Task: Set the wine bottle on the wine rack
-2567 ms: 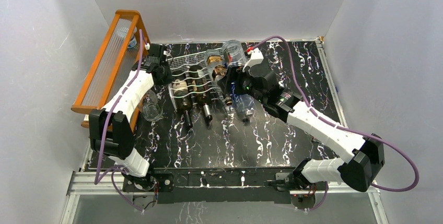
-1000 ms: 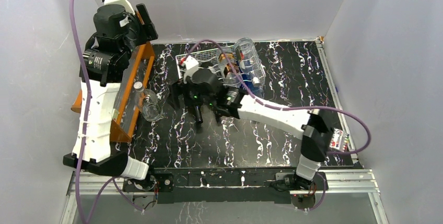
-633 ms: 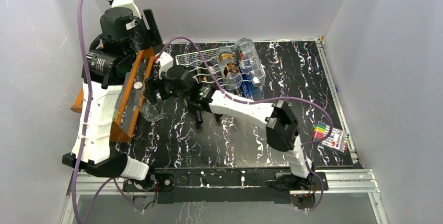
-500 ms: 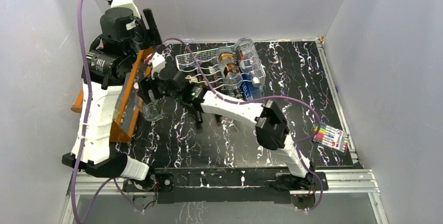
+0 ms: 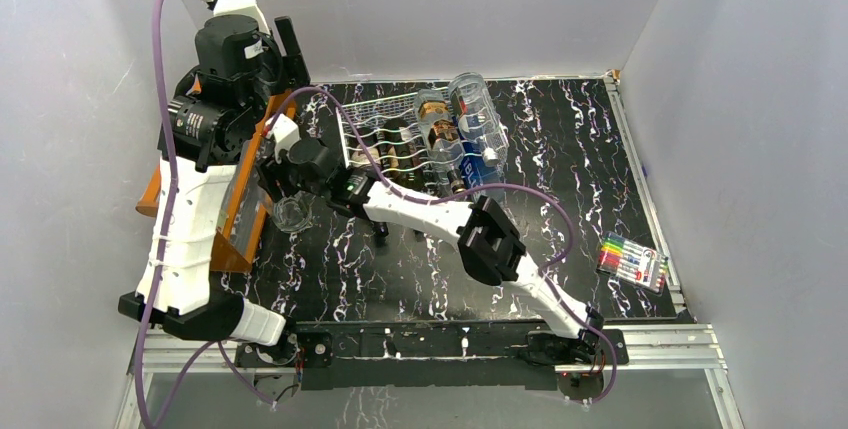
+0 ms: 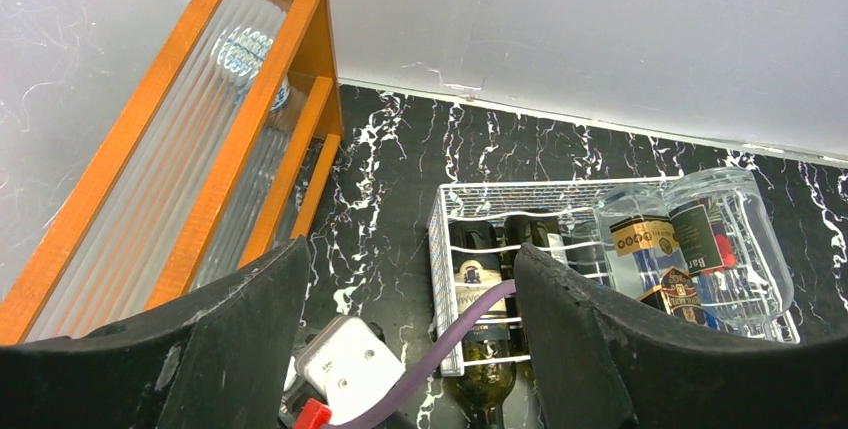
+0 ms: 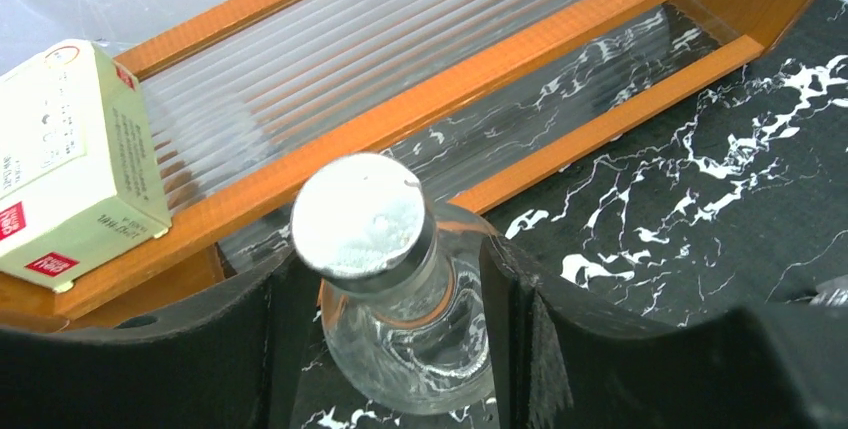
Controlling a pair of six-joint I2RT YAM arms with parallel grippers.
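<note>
The wine bottle [image 7: 400, 294] is clear glass with a silver cap and stands upright on the black marble table beside the orange shelf. It also shows in the top view [image 5: 292, 213]. My right gripper [image 7: 395, 319] is down over it, one finger on each side of its neck, still closing on it. That gripper [image 5: 287, 187] has reached far left across the table. The wine rack [image 5: 352, 121], silver-white wire, lies flat at the back with dark bottles [image 6: 482, 271] in its left grooves. My left gripper [image 6: 410, 349] hangs high and open, holding nothing.
The tall orange shelf [image 7: 400, 119] with ribbed clear panels stands right behind the bottle, with a small carton [image 7: 70, 159] on it. Large clear labelled bottles lie on the rack's right side. A marker pack [image 5: 632, 261] lies at the table's right edge.
My right arm swung left from the rack to the clear bottle and its jaws narrowed around it. The left arm rose high; its jaws opened wide.
</note>
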